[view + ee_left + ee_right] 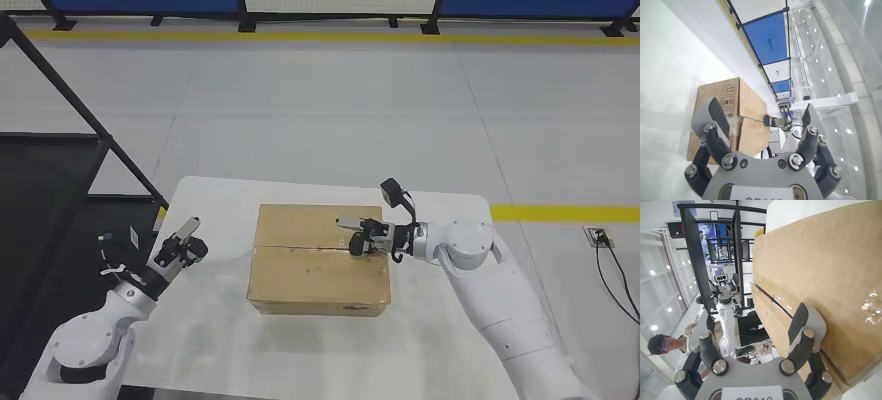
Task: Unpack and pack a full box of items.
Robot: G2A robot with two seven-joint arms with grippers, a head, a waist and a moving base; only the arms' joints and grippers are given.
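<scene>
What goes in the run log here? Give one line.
box closed on table | right gripper open at top seam | left gripper open, clear of box

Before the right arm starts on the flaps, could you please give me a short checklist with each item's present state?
1. Cardboard box resting flat on the table, flaps shut: ok.
2. Right claw open, at the top seam near the box's right end: ok.
3. Left claw open, empty, clear of the box: ok.
4. Tape on the seam fully cut: cannot tell.
5. Contents under the flaps: cannot tell.
</scene>
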